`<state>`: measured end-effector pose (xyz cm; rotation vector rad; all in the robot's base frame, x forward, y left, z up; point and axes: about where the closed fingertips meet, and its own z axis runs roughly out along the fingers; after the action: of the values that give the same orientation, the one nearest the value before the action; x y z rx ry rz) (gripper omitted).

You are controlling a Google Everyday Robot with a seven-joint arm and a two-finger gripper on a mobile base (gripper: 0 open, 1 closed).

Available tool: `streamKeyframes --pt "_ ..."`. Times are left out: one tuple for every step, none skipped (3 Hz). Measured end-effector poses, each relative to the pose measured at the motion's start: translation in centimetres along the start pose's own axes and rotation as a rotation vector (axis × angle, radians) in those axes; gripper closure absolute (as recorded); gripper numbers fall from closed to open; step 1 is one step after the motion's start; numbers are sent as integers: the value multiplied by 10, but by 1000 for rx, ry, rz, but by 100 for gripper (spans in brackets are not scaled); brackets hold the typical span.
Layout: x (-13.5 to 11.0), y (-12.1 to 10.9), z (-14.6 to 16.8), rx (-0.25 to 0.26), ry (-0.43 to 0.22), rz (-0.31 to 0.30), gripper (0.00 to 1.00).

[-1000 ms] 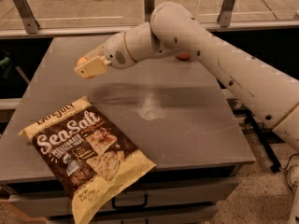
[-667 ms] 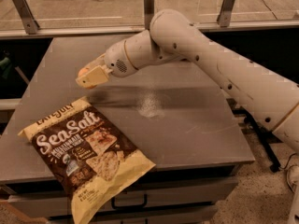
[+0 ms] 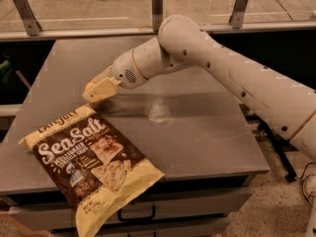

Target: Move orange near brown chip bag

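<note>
The brown chip bag [image 3: 91,164], dark brown and pale yellow with white "Sea Salt" lettering, lies flat at the table's front left corner and partly hangs over the front edge. My gripper [image 3: 94,92] is just beyond the bag's top edge, low over the table. It is opening to let go of the orange [image 3: 89,86], of which only a small orange sliver shows behind the cream fingers [image 3: 101,89]. The white arm reaches in from the right across the table.
The grey table top [image 3: 197,127] spreads to the right of the bag, with a pale scuff [image 3: 159,111] near its middle. A rail with metal posts [image 3: 157,6] runs behind the table. Drawers [image 3: 138,214] sit under the front edge.
My gripper has moved with the orange toward the front of the table and lower, closer to the top edge of the chip bag. The bag has not moved.
</note>
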<state>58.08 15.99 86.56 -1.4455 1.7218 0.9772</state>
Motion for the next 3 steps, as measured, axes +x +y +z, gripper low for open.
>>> streamKeyframes --pt "7 -1 -2 5 19 7 13" --pt "13 -6 -3 12 37 12 0" --pt "13 -7 -4 16 38 12 0"
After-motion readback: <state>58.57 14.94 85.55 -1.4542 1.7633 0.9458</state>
